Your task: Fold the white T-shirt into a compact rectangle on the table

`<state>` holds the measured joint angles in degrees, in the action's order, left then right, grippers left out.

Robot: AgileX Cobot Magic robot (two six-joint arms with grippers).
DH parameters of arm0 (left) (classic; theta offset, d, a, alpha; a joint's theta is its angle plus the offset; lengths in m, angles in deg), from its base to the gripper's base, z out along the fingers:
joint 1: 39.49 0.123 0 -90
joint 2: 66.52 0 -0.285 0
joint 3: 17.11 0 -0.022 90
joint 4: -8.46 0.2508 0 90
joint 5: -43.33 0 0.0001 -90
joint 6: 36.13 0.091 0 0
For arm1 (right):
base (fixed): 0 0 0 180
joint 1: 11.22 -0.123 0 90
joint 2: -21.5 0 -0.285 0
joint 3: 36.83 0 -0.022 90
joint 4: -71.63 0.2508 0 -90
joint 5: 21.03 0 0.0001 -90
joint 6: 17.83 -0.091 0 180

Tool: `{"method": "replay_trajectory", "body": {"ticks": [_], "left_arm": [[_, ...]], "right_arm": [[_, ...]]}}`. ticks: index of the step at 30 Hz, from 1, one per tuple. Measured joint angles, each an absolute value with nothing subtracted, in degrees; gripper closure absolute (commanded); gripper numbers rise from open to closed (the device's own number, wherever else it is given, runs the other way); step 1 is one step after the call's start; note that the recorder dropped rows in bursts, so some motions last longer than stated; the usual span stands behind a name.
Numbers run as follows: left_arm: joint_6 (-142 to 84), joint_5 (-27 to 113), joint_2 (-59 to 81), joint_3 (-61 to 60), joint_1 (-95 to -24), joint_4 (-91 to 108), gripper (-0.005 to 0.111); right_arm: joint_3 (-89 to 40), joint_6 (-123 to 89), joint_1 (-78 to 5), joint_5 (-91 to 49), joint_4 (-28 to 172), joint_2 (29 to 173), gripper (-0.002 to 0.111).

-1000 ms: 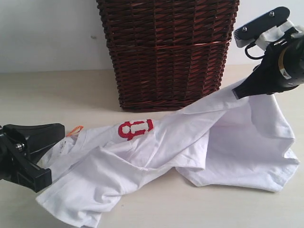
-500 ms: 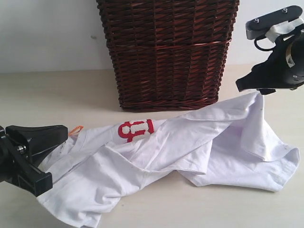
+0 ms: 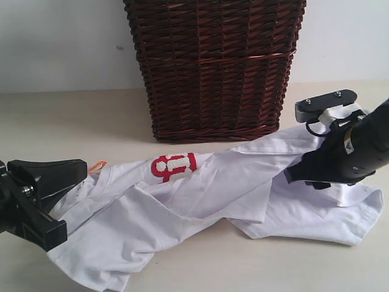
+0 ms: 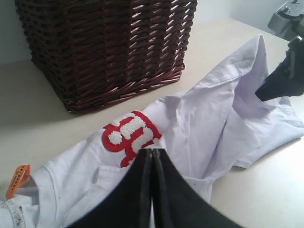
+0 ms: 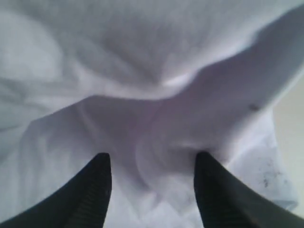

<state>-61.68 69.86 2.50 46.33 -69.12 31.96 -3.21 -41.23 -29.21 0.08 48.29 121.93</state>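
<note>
The white T-shirt [image 3: 213, 182] lies crumpled and stretched across the table [image 3: 73, 115], its red patch with white letters [image 3: 174, 165] facing up. At the shirt's collar end, near an orange tag [image 3: 96, 166], my left gripper [image 3: 76, 170] is shut; in the left wrist view its fingertips [image 4: 152, 151] hover over the cloth with nothing visibly pinched. My right gripper [image 3: 293, 176] sits low over the shirt's right part. In the right wrist view it [image 5: 152, 156] is open, with rumpled white cloth [image 5: 156, 95] lying between and beyond its fingers [image 5: 97, 185].
A tall dark brown wicker basket [image 3: 216, 67] stands right behind the shirt, close to its upper edge. Bare table lies to the left of the basket and along the front edge [image 3: 255, 267]. A pale wall [image 3: 61, 42] closes the back.
My right gripper opened and let go of the raised shirt corner, which dropped onto the table. The gripper then came down onto the shirt's right part. The left gripper stayed put.
</note>
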Motion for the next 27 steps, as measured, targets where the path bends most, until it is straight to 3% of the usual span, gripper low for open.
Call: {"method": "replay_trajectory", "body": {"ticks": [4,10,27], "left_arm": [[-61.68,69.90,2.50,46.33,-69.12,31.96,0.107],[-62.30,69.90,2.50,46.33,-69.12,31.96,0.107],[-62.91,70.00,2.50,46.33,-69.12,32.17,0.107]], "right_arm": [[-3.73,-65.83,-29.21,-1.16,23.71,125.21,0.061],[-5.35,-85.96,-29.21,5.28,0.40,129.58,0.108],[-18.32,-86.59,-29.21,17.58,-11.03,126.19,0.106]]}}
